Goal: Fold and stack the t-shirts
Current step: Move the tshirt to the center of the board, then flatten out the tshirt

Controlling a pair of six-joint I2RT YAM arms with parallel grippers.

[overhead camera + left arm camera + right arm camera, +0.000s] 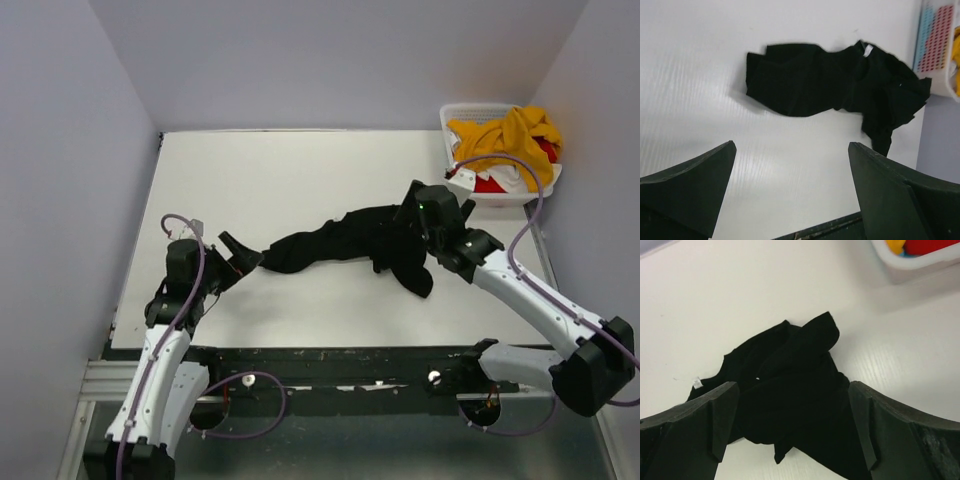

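The black t-shirt [335,245] lies crumpled in a long heap across the middle of the white table [250,180]. My left gripper [243,258] is open and empty, just left of the shirt's left end; in the left wrist view [792,150] the shirt [830,82] lies ahead of the fingers. My right gripper [402,232] is open over the shirt's right end; in the right wrist view [792,405] its jaws straddle the black cloth [790,385] without closing. The mustard-yellow shirt [510,135], red shirt [490,185] and white shirt [512,177] are piled in the basket.
The white slatted basket [470,195] stands at the table's far right corner; it also shows in the left wrist view [935,45] and the right wrist view [920,267]. Grey walls enclose the table on three sides. The black frame rail [330,360] runs along the near edge.
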